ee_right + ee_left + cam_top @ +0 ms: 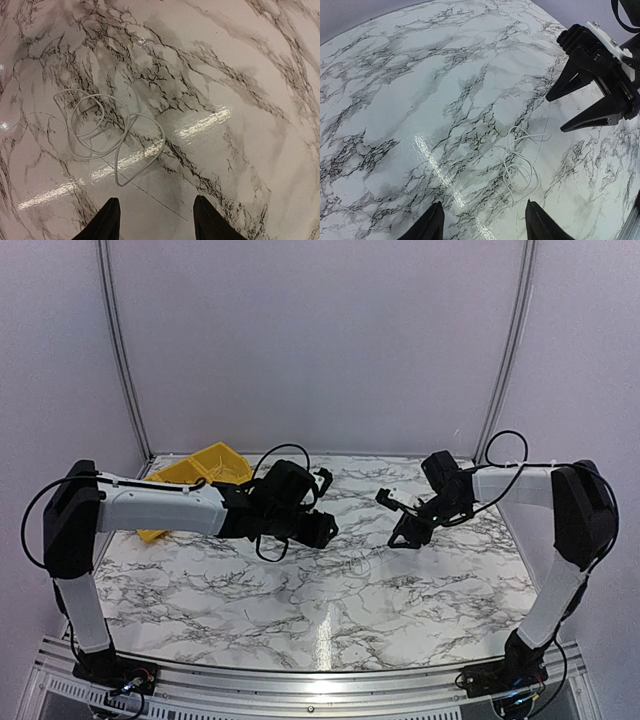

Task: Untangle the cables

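The cables lay flat on the marble table, in the open stretch between the two arms: a small heap of thin, pale cord in loose loops, several rings overlapping and crossing one another, with one longer loop trailing toward the right wrist camera. A hair-thin dark line ran out from under the loops; it was probably another strand, though against the veined marble that could not be told for sure. In the overhead view the bundle was too faint to make out properly. The left gripper hovered above the table just short of the loops, its jaws parted about halfway with nothing between them. The right gripper hung on the opposite side of the bundle, tilted down toward it, its jaws likewise spread to a middling width and holding nothing. Neither gripper touched the cord. The yellow bin sat well away at the far left edge of the table, behind the left arm. As far as the pictures showed, no strand had been pulled free: the loops were not yet separated, so the whole job of gripping, parting and laying the cables out appeared to be left.
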